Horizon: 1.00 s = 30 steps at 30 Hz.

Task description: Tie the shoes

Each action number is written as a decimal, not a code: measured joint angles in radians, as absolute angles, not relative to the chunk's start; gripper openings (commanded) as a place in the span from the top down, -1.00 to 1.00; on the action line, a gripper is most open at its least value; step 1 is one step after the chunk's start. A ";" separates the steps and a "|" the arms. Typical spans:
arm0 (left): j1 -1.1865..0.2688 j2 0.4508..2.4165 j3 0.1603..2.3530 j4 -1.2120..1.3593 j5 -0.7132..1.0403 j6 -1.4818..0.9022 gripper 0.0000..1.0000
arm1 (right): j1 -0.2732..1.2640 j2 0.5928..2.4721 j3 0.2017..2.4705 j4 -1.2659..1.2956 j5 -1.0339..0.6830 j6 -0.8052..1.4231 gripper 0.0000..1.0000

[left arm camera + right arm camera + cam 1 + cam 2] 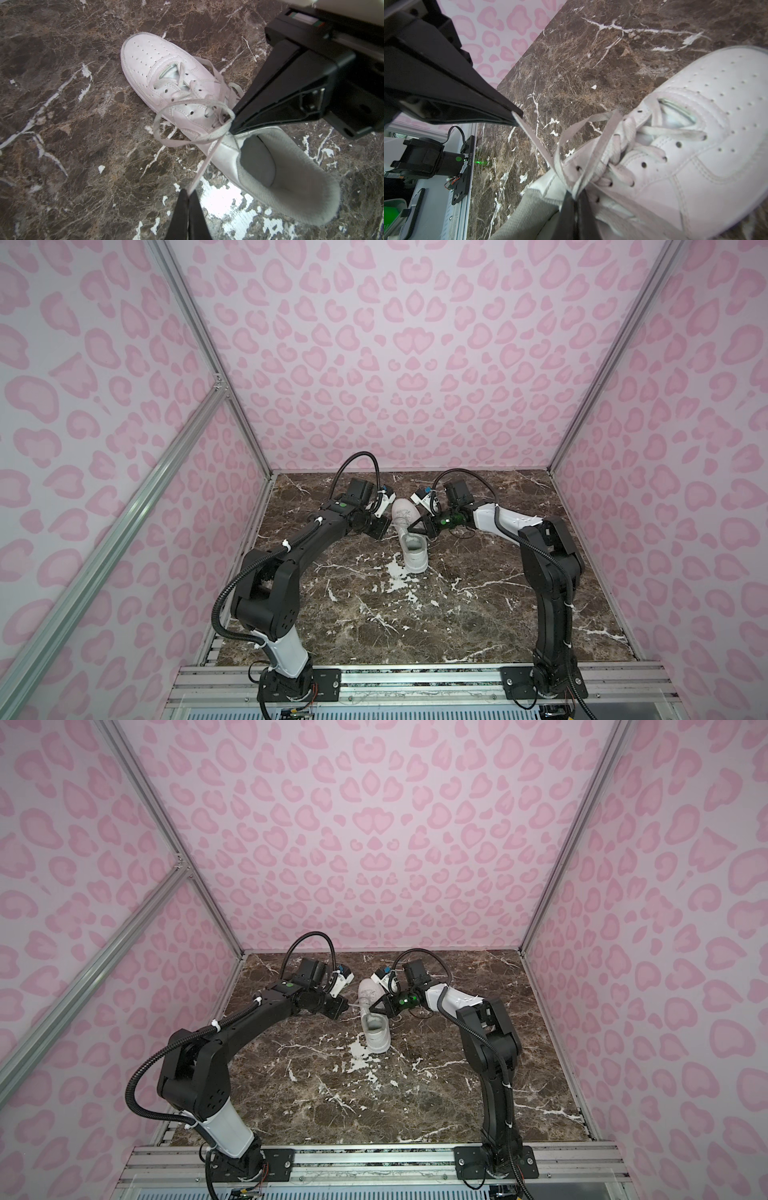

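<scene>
The white shoe [412, 558] [376, 1038] lies on the brown marble table, toe toward the back wall, between my two arms. My left gripper [188, 192] is shut on one flat lace [207, 158], which runs taut up to the crossing over the tongue. In a top view the left gripper [347, 1006] sits just left of the shoe. My right gripper [576, 194] is shut on a lace loop [562, 145] above the shoe's [695, 145] collar. In both top views the right gripper [409, 529] [371, 1008] points at the shoe's middle. A slack loop [158, 128] hangs over the shoe's [158, 62] side.
The marble table [374, 626] is walled in by pink patterned panels on three sides. An aluminium rail [415, 680] with both arm bases runs along the front. A green bin [390, 214] shows beyond the table's edge in the right wrist view.
</scene>
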<state>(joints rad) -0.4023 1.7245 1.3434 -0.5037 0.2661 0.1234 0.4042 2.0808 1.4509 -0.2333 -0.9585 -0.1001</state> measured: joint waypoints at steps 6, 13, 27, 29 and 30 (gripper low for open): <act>-0.412 1.724 1.358 -0.532 0.255 0.120 0.94 | 0.406 2.082 1.460 -0.250 -0.953 -0.096 0.88; -0.406 1.697 1.363 -0.552 0.228 0.109 0.94 | 0.404 2.087 1.464 -0.257 -0.958 -0.096 0.87; -0.368 1.647 1.363 -0.592 0.202 0.097 0.94 | 0.401 2.087 1.464 -0.273 -0.946 -0.093 0.86; -0.366 1.644 1.359 -0.593 0.202 0.097 0.94 | 0.401 2.087 1.464 -0.274 -0.945 -0.093 0.87; -0.366 1.644 1.356 -0.595 0.202 0.097 0.94 | 0.401 2.087 1.464 -0.275 -0.944 -0.093 0.86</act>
<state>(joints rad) -0.3660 1.6444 1.3563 -0.5945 0.2020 0.0971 0.4011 2.0869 1.4643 -0.2752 -0.9440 -0.0933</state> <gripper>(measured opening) 0.050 0.071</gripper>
